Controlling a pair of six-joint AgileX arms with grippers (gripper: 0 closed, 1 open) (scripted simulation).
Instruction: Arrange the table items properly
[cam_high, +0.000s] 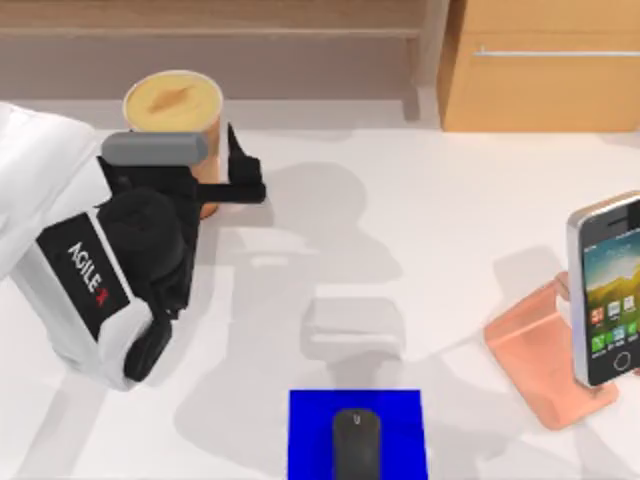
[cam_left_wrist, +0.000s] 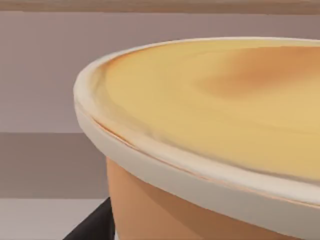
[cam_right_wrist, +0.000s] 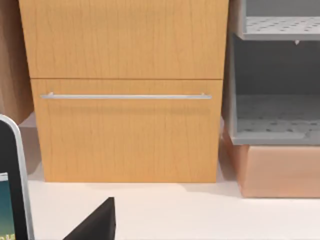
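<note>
My left gripper is open around the orange cup at the table's back left, with dark fingers on either side of its wall. The cup's yellowish top looms close in the left wrist view, and a dark finger shows below its rim. The dark-grey mouse lies on the blue mat at the front middle. At the right, the smartphone leans on the rose-gold stand. The phone's edge and one dark finger of my right gripper appear in the right wrist view.
A wooden drawer cabinet stands behind the table at the back right, with a grey shelf unit beside it. A pale grey boxy patch lies mid-table above the mat.
</note>
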